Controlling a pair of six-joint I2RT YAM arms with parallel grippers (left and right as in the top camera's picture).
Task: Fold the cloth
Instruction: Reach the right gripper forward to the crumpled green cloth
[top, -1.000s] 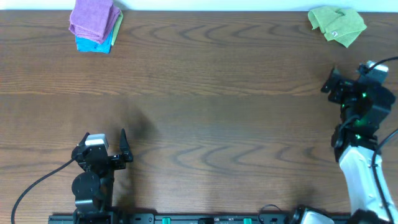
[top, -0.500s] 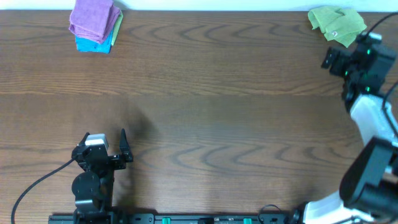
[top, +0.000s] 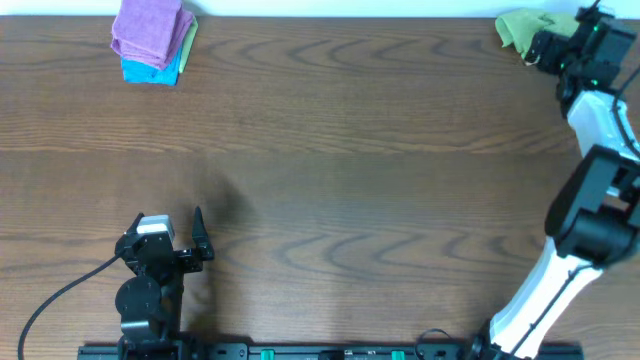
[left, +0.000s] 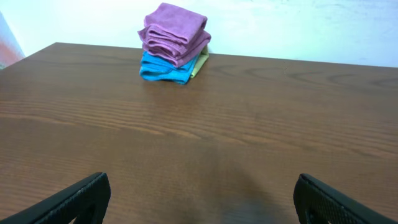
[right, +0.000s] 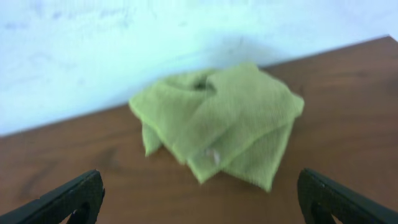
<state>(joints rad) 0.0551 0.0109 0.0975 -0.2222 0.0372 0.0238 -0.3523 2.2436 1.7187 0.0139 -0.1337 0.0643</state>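
Observation:
A crumpled green cloth (top: 518, 27) lies at the table's far right corner. In the right wrist view the green cloth (right: 217, 121) lies unfolded and rumpled against the white wall. My right gripper (top: 537, 48) is open and empty. It sits just in front of the cloth, and its fingers (right: 202, 199) are spread wide on the near side without touching it. My left gripper (top: 165, 232) rests open and empty near the front left of the table, its fingers (left: 202, 202) wide apart over bare wood.
A stack of folded cloths, purple on blue with a yellow-green edge (top: 152, 40), stands at the far left corner; it also shows in the left wrist view (left: 174, 43). The brown wooden table (top: 330, 180) ends at a white wall at the back.
My right arm has swung from the right middle of the table up to the far right corner and now partly covers the green cloth. The left arm has not moved.

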